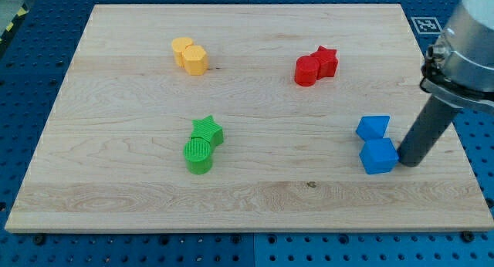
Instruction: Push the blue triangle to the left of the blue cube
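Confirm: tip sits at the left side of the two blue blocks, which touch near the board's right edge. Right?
Not quite. The camera view shows my tip on the view's right of the blue cube, not its left. The rest holds: the blue triangle touches the cube just above it, near the right edge of the board.

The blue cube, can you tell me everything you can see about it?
The blue cube is a small block of matte, plastic-looking material in plain bright blue. It sits flat on the wooden board, near the view's right edge, and is turned a little, not square to the board. The blue triangle lies just above it, and the two look like they touch. My tip stands right against the cube's right side.
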